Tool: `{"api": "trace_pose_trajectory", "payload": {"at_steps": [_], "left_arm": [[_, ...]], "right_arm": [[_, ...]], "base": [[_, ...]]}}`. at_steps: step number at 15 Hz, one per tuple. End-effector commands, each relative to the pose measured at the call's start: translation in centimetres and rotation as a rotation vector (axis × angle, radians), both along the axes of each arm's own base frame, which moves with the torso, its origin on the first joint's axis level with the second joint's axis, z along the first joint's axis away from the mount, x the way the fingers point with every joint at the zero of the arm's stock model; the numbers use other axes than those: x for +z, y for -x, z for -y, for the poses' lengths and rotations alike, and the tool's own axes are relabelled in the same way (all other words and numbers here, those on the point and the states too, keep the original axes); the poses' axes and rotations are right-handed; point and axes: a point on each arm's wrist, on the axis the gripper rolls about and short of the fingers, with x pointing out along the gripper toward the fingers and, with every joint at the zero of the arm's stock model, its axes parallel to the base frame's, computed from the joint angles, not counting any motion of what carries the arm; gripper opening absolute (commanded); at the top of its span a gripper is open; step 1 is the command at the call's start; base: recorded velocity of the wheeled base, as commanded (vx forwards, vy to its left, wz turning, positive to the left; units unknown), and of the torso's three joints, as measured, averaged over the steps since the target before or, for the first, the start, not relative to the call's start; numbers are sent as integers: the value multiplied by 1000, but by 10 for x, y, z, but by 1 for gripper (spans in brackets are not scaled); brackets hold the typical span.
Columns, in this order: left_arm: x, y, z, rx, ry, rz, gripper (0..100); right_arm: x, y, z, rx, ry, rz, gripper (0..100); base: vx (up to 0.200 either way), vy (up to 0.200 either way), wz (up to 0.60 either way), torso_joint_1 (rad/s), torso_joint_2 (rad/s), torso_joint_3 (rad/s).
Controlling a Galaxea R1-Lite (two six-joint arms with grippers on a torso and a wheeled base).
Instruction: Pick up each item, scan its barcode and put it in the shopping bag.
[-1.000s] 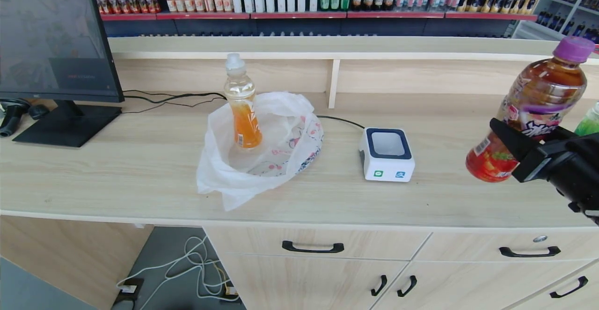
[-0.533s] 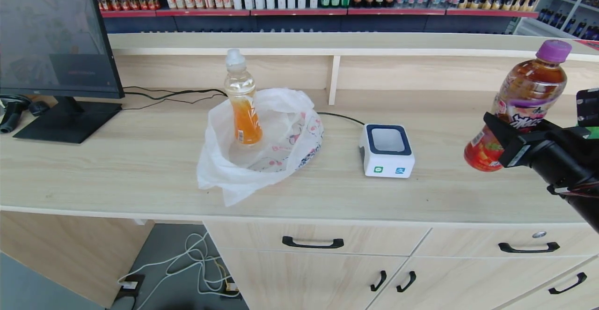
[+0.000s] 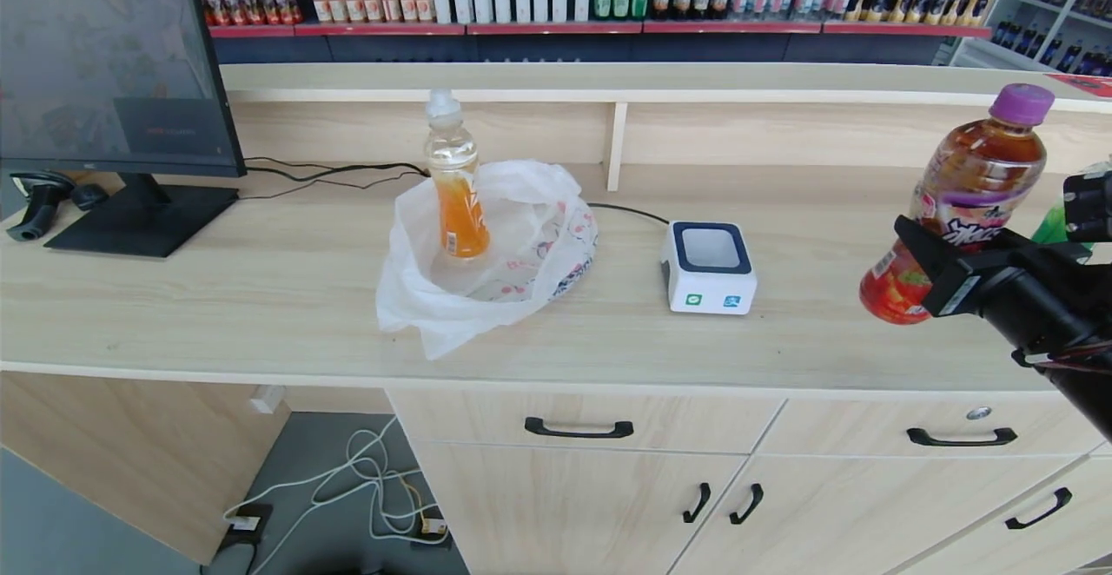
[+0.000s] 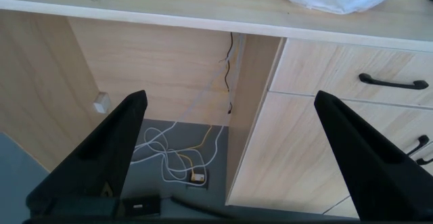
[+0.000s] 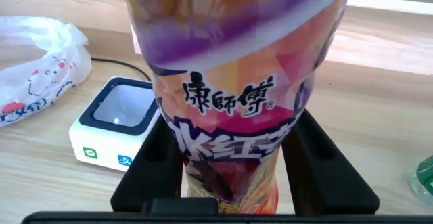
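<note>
My right gripper (image 3: 943, 271) is shut on a tea bottle (image 3: 964, 201) with a purple cap, holding it tilted above the counter's right side. In the right wrist view the bottle (image 5: 233, 116) sits between the gripper (image 5: 233, 176) fingers. The white scanner (image 3: 708, 267) with a dark blue rim lies to the bottle's left, also seen as the scanner (image 5: 115, 126). Further left, the white shopping bag (image 3: 521, 254) lies open with an orange drink bottle (image 3: 456, 184) standing in it. My left gripper (image 4: 230, 99) hangs open below the counter edge, facing the cabinet fronts.
A green bottle (image 3: 1055, 223) stands behind my right arm. A monitor (image 3: 104, 62) and a handheld scanner (image 3: 35, 201) occupy the counter's left end. Cables run behind the bag. A raised shelf (image 3: 608, 80) borders the back. Drawers (image 3: 578, 427) sit below.
The head view has shifted slightly. The tea bottle in my right gripper has drawn a little farther from the camera and stands more upright. The bag and scanner have stayed put.
</note>
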Motion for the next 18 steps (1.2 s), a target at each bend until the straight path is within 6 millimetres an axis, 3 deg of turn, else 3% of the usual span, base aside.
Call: {"api": "trace_pose_trajectory", "payload": {"at_steps": [1,5,13,18], "left_arm": [[0,0,0,0,0,1,100],[0,0,0,3,2,1,100],[0,0,0,2,5,1,100],[0,0,0,2,2,0,100]], "right_arm": [[1,-1,-1,7,1,3,0],[3,-2,-17,64,-2,12,0],[4,-11,-24,91,-4,19,0],[2,-13,-42,178,3,17,0]], "base": [[0,200,0,-12,-7,2],[0,200,0,11,5,1],[0,200,0,1,4,1],[0,160,0,2,4,2]]}}
